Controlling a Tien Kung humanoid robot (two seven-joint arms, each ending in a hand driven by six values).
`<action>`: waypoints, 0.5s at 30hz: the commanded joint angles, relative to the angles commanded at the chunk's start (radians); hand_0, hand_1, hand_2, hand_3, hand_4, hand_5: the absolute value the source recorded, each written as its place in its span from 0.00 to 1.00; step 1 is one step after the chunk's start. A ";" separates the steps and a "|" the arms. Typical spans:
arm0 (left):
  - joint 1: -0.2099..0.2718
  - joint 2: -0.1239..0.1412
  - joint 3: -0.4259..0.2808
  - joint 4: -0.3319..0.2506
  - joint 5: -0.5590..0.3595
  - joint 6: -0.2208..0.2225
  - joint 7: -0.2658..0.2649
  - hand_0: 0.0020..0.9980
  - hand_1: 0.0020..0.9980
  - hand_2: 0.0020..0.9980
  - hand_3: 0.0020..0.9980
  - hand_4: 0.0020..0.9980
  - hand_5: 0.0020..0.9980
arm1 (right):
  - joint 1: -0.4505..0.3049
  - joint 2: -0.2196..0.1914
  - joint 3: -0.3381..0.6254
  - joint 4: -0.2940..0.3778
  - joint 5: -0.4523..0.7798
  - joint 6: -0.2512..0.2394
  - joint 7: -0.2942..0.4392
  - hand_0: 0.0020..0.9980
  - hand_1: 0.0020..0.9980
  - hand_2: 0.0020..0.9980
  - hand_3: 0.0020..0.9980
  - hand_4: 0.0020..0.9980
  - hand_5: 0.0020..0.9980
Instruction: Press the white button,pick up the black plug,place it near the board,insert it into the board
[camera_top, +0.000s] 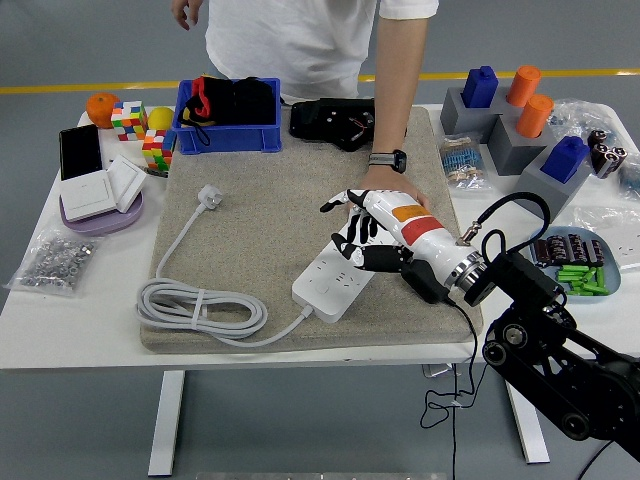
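A: Where is the right hand (362, 232)?

B: Above the far half of the white power strip (342, 276), grasping a plug. The left hand isn't visible.

A: And the black plug?

B: It's the one in the right hand. The other plug showing is the white plug (208, 195), lying on the beige mat (255, 215) at the end of its coiled cord (200, 308), well apart from the strip.

A: What could go wrong?

B: The person's hand (400, 196) rests at the strip's far end, just behind the robot's fingers, so a forward reach could strike it. A push on the strip could also slide it off the mat's near edge, towards the worktop (70, 320) rim.
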 joint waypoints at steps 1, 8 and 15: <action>0.000 0.000 0.001 0.000 -0.002 0.000 0.000 0.69 0.68 0.66 0.69 0.56 0.19 | -0.011 -0.004 0.015 0.014 0.001 0.005 -0.007 0.78 0.72 0.74 0.85 1.00 0.49; -0.004 -0.002 0.007 0.000 -0.007 0.000 -0.001 0.69 0.68 0.66 0.69 0.56 0.19 | -0.090 -0.032 0.095 0.055 -0.002 0.020 -0.022 0.91 0.88 0.87 0.90 1.00 0.61; -0.003 -0.002 0.003 0.000 -0.001 0.000 -0.001 0.69 0.68 0.66 0.69 0.56 0.19 | -0.188 -0.051 0.172 0.043 -0.011 0.032 -0.042 0.95 0.92 0.91 0.94 1.00 0.64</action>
